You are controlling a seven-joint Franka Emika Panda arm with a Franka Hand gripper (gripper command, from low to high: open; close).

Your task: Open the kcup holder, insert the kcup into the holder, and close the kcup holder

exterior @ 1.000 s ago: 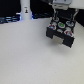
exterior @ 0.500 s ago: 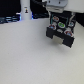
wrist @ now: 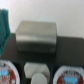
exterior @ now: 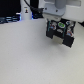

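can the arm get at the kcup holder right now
Probably yes. The arm is close by the kcup holder, though in the wrist view the holder sits partly hidden with the grey box lying across it. The views are too blurry to be certain.

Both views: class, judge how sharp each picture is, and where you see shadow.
Exterior view: soft throughout, the gripper smeared, with a dim shadow on the white table below it. Wrist view: blurred too, the grey box lacking crisp edges.
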